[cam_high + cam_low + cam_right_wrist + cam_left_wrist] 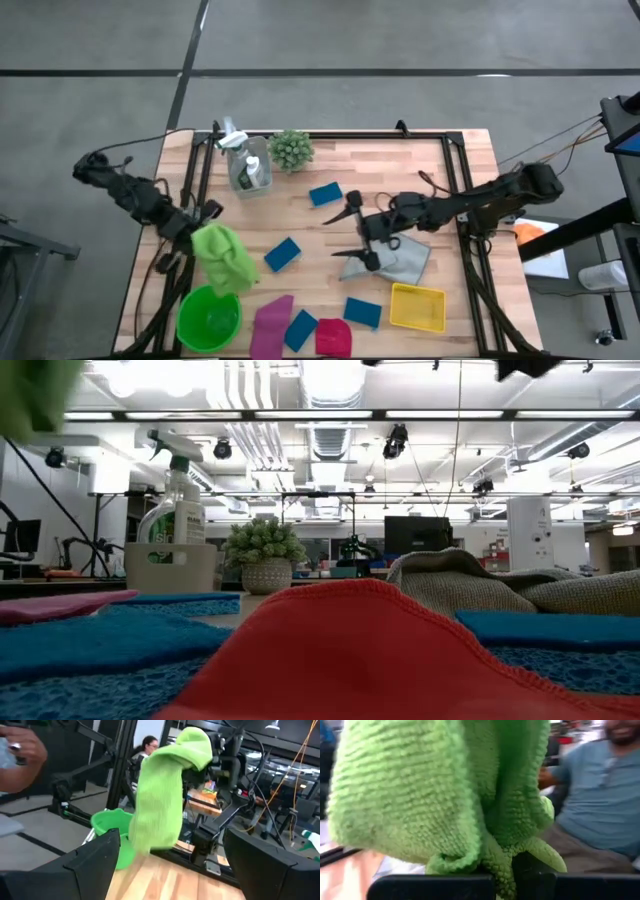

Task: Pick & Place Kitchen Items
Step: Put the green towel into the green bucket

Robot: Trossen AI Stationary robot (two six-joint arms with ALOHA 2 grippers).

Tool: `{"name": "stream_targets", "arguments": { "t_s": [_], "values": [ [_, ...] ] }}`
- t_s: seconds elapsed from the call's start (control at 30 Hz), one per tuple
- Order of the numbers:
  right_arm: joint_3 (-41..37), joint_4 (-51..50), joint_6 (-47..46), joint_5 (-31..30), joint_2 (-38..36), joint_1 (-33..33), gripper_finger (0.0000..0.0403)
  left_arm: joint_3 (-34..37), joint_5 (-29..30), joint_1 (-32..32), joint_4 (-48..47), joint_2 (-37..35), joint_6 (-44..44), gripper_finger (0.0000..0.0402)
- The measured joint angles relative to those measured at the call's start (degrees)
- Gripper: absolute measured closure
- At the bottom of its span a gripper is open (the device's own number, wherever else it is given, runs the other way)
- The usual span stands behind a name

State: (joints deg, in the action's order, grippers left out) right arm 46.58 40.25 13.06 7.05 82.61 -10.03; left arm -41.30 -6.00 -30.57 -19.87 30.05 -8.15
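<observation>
Pinching the green cloth in closed fingers, the left hand hangs it just short of the green bowl; an early release could drape it over the rim. Farther off, the right hand gapes wide, empty, beside the grey cloth.

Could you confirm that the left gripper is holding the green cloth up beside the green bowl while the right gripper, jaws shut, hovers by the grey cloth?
Not quite: the right gripper has its jaws open, not shut, as the high view shows. The rest holds: the left gripper is shut on the green cloth, lifted beside the green bowl, and the right gripper hovers by the grey cloth.
</observation>
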Motion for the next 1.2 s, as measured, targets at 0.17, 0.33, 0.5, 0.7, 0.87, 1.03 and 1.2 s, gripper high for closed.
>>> {"name": "stream_targets", "arguments": {
  "t_s": [0.17, 0.33, 0.5, 0.7, 0.87, 1.03, 1.2],
  "values": [
    [-8.8, 6.7, -1.8, -1.0, -6.9, -1.1, 0.0058, -5.3, -0.1, -6.4, -6.0, 0.9, 0.1, 0.0401],
    [-16.8, 10.6, -2.6, -6.2, -13.0, -2.3, 0.0058, -6.9, -0.2, -12.2, -8.9, 3.1, 5.8, 0.0401],
    [-21.8, 10.9, -5.8, -9.6, -16.8, -2.8, 0.0058, -7.4, 1.1, -16.8, -8.7, 7.6, 10.5, 0.0401],
    [-24.0, 10.5, -6.7, -12.5, -17.7, -3.3, 0.0058, -8.4, 2.0, -19.3, -8.1, 14.4, 13.7, 0.0401],
    [-24.0, 10.5, -7.0, -12.7, -16.8, -3.4, 0.0058, -8.3, 2.2, -20.2, -8.9, 18.7, 19.2, 0.0401],
    [-24.0, 10.2, -7.3, -12.7, -16.8, -3.4, 0.0058, -8.3, 2.7, -22.0, -10.5, 21.0, 24.3, 0.0401],
    [-24.0, 10.1, -7.3, -12.7, -16.8, -3.4, 0.0058, -8.2, 6.0, -24.6, -12.7, 21.8, 29.5, 0.0401]
  ]
}}
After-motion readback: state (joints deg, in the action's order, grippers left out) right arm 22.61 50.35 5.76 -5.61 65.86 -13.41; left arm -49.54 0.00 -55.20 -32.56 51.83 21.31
